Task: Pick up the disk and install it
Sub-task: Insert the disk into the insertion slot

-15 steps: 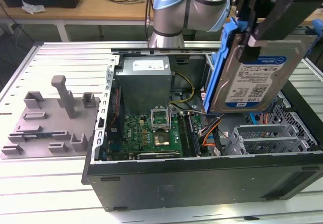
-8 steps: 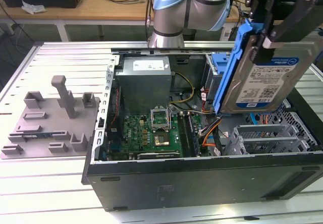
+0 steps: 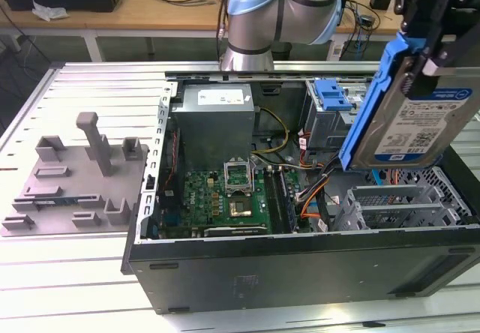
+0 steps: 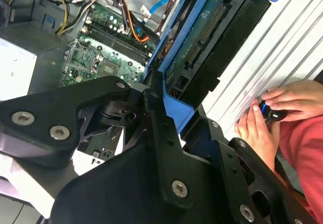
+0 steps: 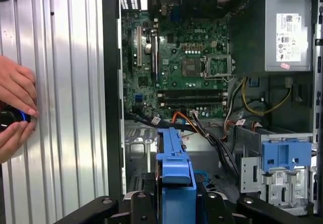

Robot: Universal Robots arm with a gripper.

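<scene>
The gripper [image 3: 429,61] grips the disk [image 3: 417,123] tight by its flat faces. The disk hangs down from the gripper on its thin side, a bit tilted, long side pointing at the open computer [image 3: 300,273] below.

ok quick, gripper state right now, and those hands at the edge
gripper: shut on the disk, held over the open case
person's hands: both around a small black knob

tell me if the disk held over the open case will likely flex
Probably stiff: the disk is a metal slab hanging tilted from the gripper without sagging. Its blue bracket looks plastic and may give slightly under the squeeze.
</scene>
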